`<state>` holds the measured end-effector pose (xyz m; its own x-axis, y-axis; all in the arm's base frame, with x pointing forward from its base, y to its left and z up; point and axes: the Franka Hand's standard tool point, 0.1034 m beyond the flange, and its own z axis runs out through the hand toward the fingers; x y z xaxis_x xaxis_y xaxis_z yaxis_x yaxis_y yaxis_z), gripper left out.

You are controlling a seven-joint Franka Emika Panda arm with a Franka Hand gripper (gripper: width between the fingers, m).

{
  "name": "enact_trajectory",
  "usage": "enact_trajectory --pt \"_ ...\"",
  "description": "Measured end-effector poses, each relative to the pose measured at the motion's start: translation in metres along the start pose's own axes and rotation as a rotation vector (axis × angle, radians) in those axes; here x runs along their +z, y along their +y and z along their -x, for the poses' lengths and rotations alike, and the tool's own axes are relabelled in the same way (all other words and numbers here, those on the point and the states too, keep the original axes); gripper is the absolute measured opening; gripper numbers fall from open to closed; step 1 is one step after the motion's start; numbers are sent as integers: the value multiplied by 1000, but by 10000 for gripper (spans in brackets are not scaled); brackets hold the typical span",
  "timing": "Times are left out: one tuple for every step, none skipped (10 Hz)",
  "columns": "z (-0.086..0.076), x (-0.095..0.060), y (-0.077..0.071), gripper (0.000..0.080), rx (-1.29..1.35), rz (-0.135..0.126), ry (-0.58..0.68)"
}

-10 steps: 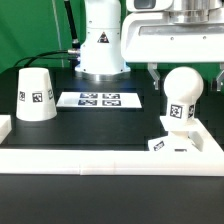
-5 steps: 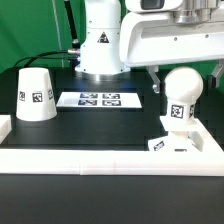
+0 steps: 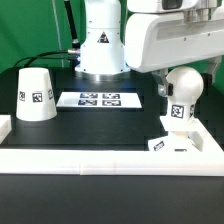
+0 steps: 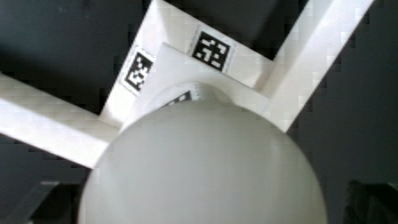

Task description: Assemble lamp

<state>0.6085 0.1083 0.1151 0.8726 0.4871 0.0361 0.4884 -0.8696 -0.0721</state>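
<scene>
The ball-shaped bulb (image 3: 184,88) stands upright on its neck on the small blocky base (image 3: 180,146) at the exterior view's right. My gripper (image 3: 188,80) hangs over the bulb, with its dark fingers on either side of the ball and a gap showing beside it; the gripper is open. In the wrist view the bulb (image 4: 205,150) fills most of the picture, the tagged base (image 4: 196,55) shows beyond it, and the gripper (image 4: 214,205) straddles it. The cone shade (image 3: 35,95) stands alone at the exterior view's left.
The marker board (image 3: 100,99) lies flat in the middle of the black table. A long white border rail (image 3: 100,160) runs along the front, just beside the base. The robot's white pedestal (image 3: 100,45) stands at the back.
The gripper body has turned in place. The bulb, base and shade have not moved.
</scene>
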Motion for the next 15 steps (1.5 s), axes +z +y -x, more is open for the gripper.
enact_trajectory --pt "0 0 1 698 -99 7 -4" --pt "1 0 2 698 -192 8 -4" --pt "-1 -1 4 698 -248 19 1" --pt "-1 -1 5 698 -323 30 2" --pt "-2 -2 7 698 -379 40 2" --pt "-2 -2 8 698 -445 46 -3" --pt "-2 -3 10 698 -496 54 -8" --pt "-2 -3 11 698 -520 61 -15" --pt "-1 -2 11 698 -552 71 -24" --pt "0 -2 13 698 -602 80 -33" --pt "0 -2 13 698 -609 79 -34" --pt "2 -1 15 596 -606 78 -35" --pt "2 -1 15 577 -603 78 -35" --pt "2 -1 15 577 -603 78 -35" --pt "2 -1 15 578 -599 78 -35"
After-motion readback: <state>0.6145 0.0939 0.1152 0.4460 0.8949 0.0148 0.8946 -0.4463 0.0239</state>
